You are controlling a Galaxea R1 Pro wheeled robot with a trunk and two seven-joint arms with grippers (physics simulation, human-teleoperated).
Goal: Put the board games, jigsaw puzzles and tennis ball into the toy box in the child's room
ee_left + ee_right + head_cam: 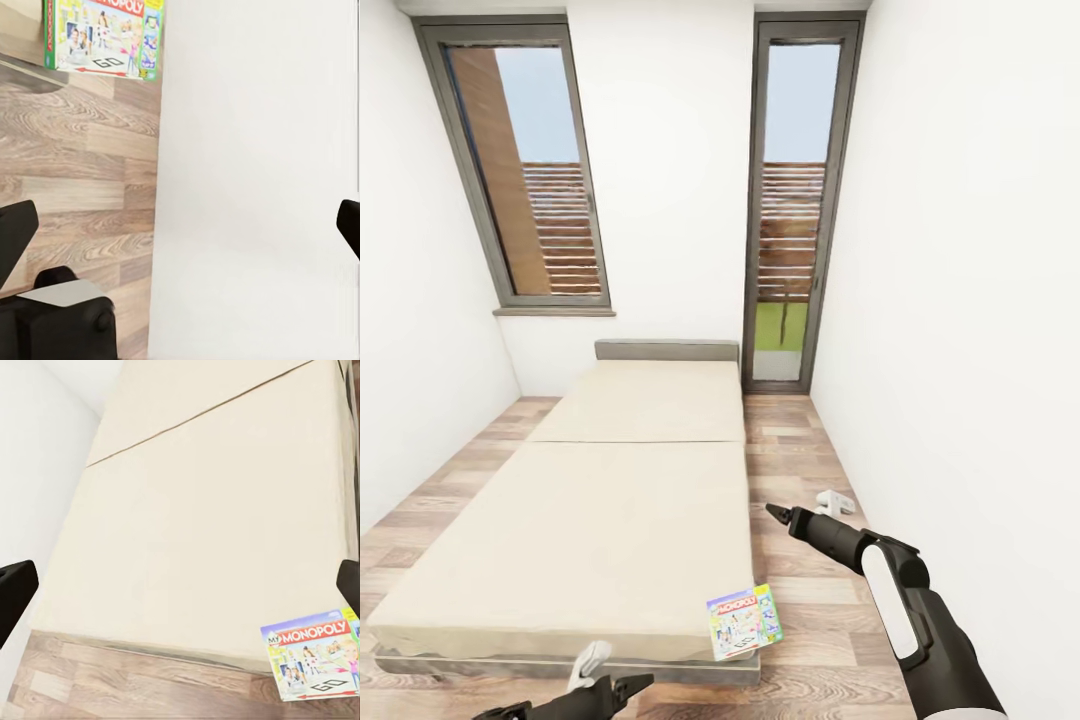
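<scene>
The bed (610,500) wears a matt beige cloth cover, smooth and plain. At its foot corner, the Monopoly box (745,621) looks like glossy printed card. Around the bed, the plank floor (820,640) shows grained wood, faintly satin.

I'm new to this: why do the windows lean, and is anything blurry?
Head view: wide-lens distortion tilts the windows; lighting is flat, with hardly any shadows. Right wrist view: the Monopoly box is readable. Left wrist view: the left tool fingertips are dark and soft-edged.
</scene>
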